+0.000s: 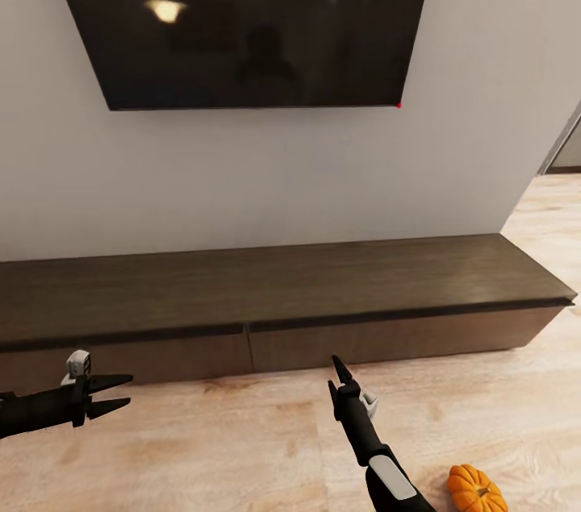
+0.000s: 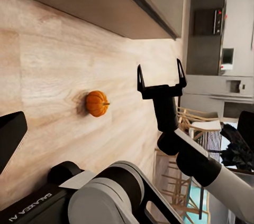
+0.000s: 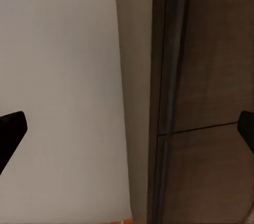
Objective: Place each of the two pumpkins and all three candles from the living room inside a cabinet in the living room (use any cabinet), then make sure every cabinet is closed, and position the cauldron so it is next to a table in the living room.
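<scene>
Both grippers hang empty before the closed cabinet (image 1: 282, 286): the right gripper (image 1: 337, 379) is before the right-hand drawer front, to the right of the seam, its fingers spread wide as the left wrist view shows, while the left gripper (image 1: 113, 395) hovers low to the left with its jaws parted and nothing between them. One pumpkin (image 1: 476, 489) lies on the wooden floor (image 1: 242, 439), behind and to the right of the right gripper and well apart from it, just beside that arm's forearm in the head view. The step in hand appears to be opening a drawer so the pumpkin can go in. With no handles to catch, the right fingers would likely have to hook the dark gap under the top lip and pull straight outward, level, without scraping the front. Clearance on the floor matters too, so the drawer does not push the pumpkin.
</scene>
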Tool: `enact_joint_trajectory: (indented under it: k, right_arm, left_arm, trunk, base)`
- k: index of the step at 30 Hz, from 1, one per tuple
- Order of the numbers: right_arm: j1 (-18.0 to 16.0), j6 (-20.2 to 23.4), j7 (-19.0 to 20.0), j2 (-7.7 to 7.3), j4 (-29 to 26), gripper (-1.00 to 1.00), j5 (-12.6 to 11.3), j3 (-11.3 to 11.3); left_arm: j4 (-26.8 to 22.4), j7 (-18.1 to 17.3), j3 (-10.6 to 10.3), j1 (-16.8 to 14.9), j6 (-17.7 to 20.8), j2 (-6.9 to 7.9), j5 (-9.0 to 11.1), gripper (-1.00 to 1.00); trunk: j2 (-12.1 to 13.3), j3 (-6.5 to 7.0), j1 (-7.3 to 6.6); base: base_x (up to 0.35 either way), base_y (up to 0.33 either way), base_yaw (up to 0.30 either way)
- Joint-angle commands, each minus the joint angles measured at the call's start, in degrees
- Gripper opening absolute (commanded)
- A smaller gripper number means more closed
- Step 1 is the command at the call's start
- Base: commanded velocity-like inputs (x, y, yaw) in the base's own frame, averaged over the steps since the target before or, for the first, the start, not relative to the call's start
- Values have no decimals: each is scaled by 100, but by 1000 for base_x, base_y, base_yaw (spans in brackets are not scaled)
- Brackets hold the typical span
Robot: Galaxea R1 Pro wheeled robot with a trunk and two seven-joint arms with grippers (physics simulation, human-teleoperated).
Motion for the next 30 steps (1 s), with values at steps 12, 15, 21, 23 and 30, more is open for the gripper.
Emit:
enact_joint_trajectory:
  k: [12, 15, 21, 23, 30]
  right_arm:
    - [-3, 76, -6, 3, 1, 100, -49, -22]
    - [-3, 77, -19, 3, 1, 100, -43, -19]
    - [-3, 80, -32, 3, 1, 100, -40, 7]
    - [-3, 84, -33, 3, 1, 100, -40, 10]
    - [-3, 78, -23, 3, -2, 100, -27, 35]
  left_arm:
    - [2, -20, -3, -4, 53, -7, 23, 100]
    - [43, -20, -8, -2, 63, -86, 22, 100]
    - [586, -20, -35, -2, 27, -292, -16, 100]
    - [668, -20, -47, 4, -11, -308, -26, 100]
    - [720, -20, -53, 123, -289, -355, -8, 100]
  trunk:
    - [-2, -5, 1]
    - [-2, -5, 1]
    - [-42, -23, 23]
    - [-122, -59, 67]
    - [-403, -184, 221]
  base:
    - [152, 99, 0]
    - [-3, 1, 0]
    - [0, 0, 0]
    - [0, 0, 0]
    - [0, 0, 0]
